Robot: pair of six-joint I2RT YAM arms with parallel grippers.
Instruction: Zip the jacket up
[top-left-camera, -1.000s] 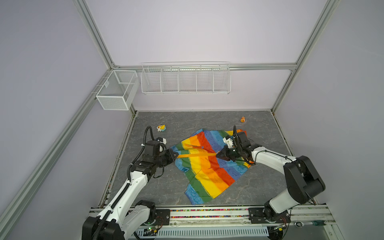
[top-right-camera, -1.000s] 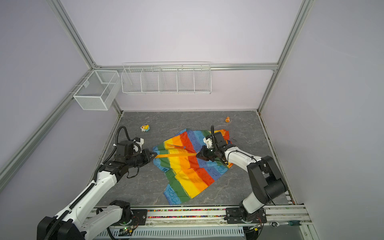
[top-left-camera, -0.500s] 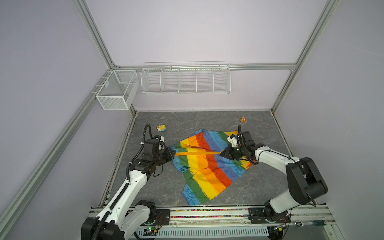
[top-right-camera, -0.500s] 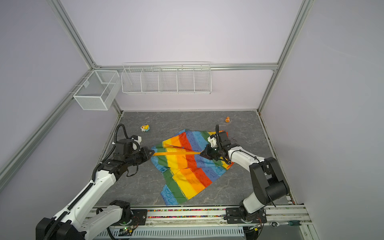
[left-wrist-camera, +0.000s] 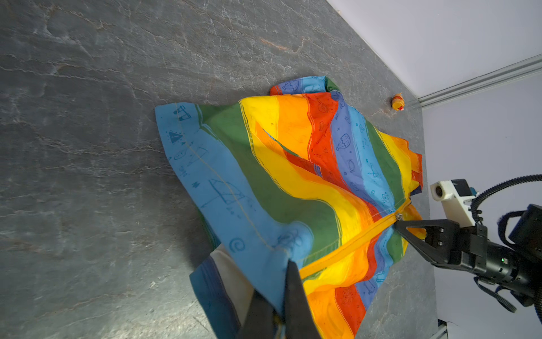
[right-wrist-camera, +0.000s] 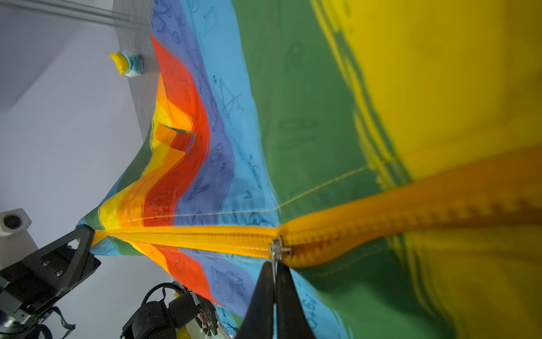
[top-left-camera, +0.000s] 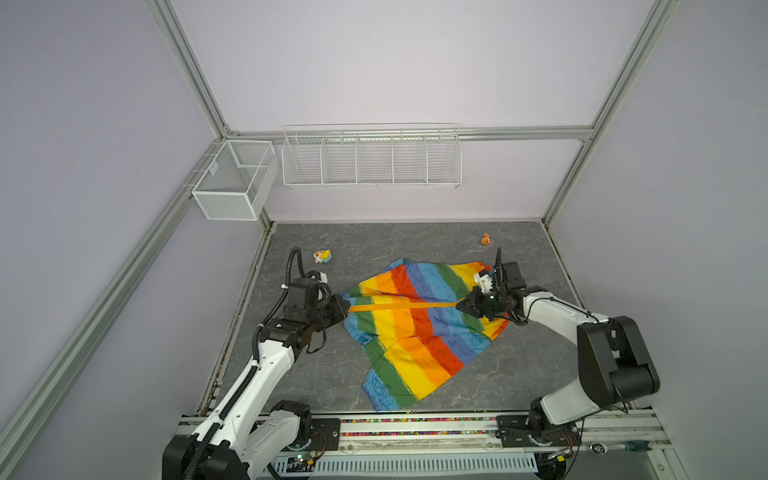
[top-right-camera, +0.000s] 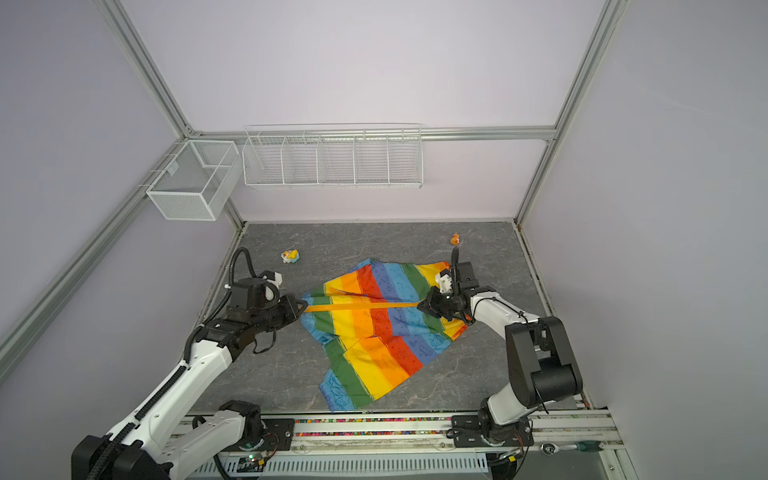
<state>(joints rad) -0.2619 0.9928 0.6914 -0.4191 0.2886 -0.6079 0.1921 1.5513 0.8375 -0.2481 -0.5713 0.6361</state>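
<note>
Mostly done with the jacket (top-left-camera: pixel 415 345), spread on the table (top-left-camera: pixel 519 374); clamps its hem in the left hand (top-left-camera: pixel 343 310), pinches the slider (right-wrist-camera: pixel 277 249) in the right hand (top-left-camera: pixel 459 306); seemingly leaves a short stretch open near the collar.

Blurred yellow stretch of jacket (right-wrist-camera: pixel 457 88)

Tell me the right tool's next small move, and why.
Probably draw the slider a little along the zipper band, away from the left tool. The right tool is shut on its pull, the left holds the jacket at the band's far end, the band is taut, and teeth ahead look unjoined.
</note>
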